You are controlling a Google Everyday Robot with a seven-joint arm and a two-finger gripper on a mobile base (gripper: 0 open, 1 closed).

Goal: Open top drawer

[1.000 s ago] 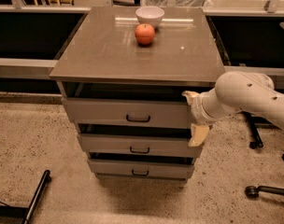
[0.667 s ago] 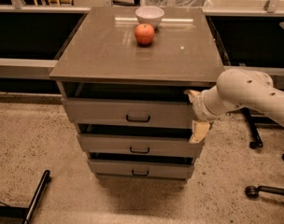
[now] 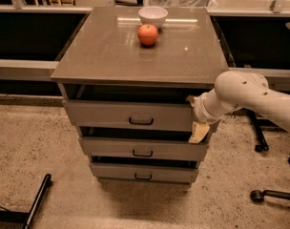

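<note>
The top drawer (image 3: 111, 116) is the widest grey drawer front, just under the cabinet's top, with a small dark pull handle (image 3: 141, 121) at its centre. It stands out a little, with a dark gap above it. My gripper (image 3: 196, 118) is at the drawer's right end, at the front corner, on the white arm (image 3: 250, 94) that comes in from the right. A tan finger (image 3: 199, 132) hangs below the drawer front. The gripper is well to the right of the handle.
Two narrower grey drawers (image 3: 142, 149) sit below, both slightly out. On the cabinet top (image 3: 102, 56) are a red apple (image 3: 148, 34) and a white bowl (image 3: 152, 16). A dark bar (image 3: 36, 202) lies on the floor at left; chair feet (image 3: 266, 194) are at right.
The gripper and arm have shifted very slightly to the left at the drawer's right corner. The drawers look the same.
</note>
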